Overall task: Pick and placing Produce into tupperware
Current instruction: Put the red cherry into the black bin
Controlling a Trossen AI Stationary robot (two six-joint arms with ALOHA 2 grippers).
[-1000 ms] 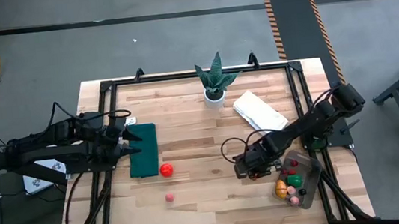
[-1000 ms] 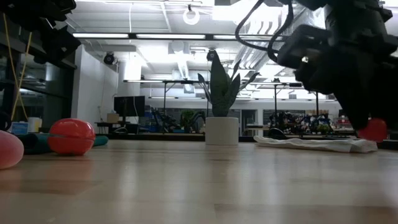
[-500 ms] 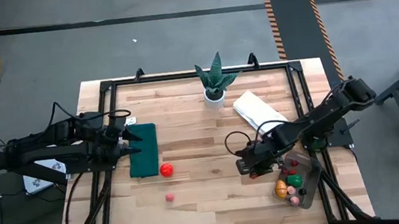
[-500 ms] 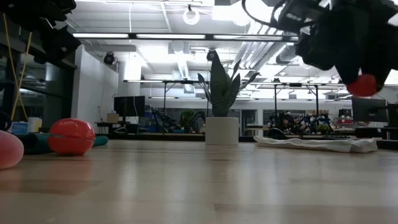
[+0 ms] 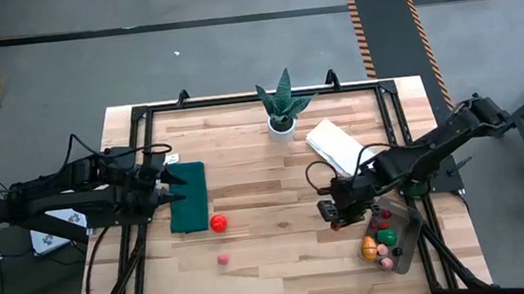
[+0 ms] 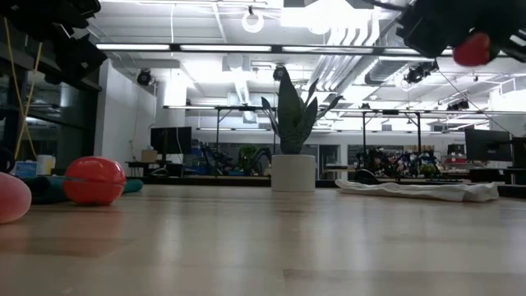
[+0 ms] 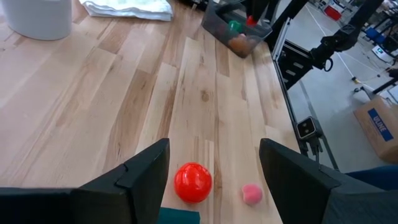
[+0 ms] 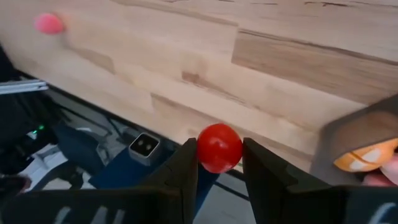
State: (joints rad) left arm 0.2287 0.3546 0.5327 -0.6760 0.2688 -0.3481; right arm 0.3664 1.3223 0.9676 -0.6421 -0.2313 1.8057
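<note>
A: Why's your right gripper (image 8: 219, 163) raised just left of the tupperware (image 5: 403, 240)?

B: It's clamped on a small red fruit (image 8: 219, 147), lifted to clear the rim. Your left gripper (image 7: 213, 165) waits spread apart, far left.

Grey concrete floor (image 5: 231, 51) around table — striped hazard strip (image 5: 358, 17); bright ceiling lights (image 6: 246, 48), workbenches (image 6: 394, 168) behind.
</note>
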